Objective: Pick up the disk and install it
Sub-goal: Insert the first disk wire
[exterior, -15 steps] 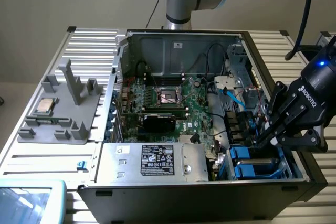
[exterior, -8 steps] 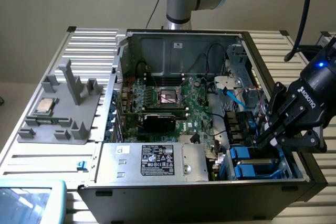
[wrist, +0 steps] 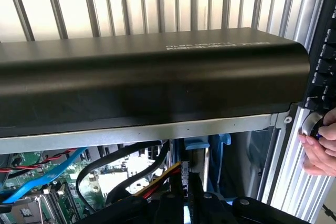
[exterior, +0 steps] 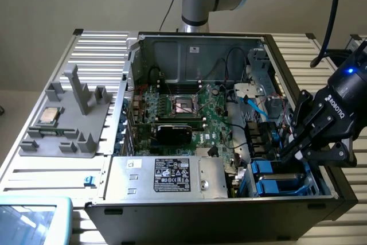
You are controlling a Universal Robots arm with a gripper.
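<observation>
Now, black fingers [exterior: 285,154] in blue plastic drive bay [exterior: 278,177], spread unclear, ribbed metal table [exterior: 51,176].

You are seeing the gripper's [exterior: 289,152] fingertips disappearing behind the case's [exterior: 229,196] blue bay; a hand [wrist: 321,148] is running off the wrist view's edge, and the tablet's [exterior: 34,222] corner is being cropped.

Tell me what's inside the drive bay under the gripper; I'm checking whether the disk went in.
Inside the drive bay, below the gripper, blue carrier rails of the disk show, lying flat. The gripper covers the rest, so its label and seating cannot be seen.
</observation>
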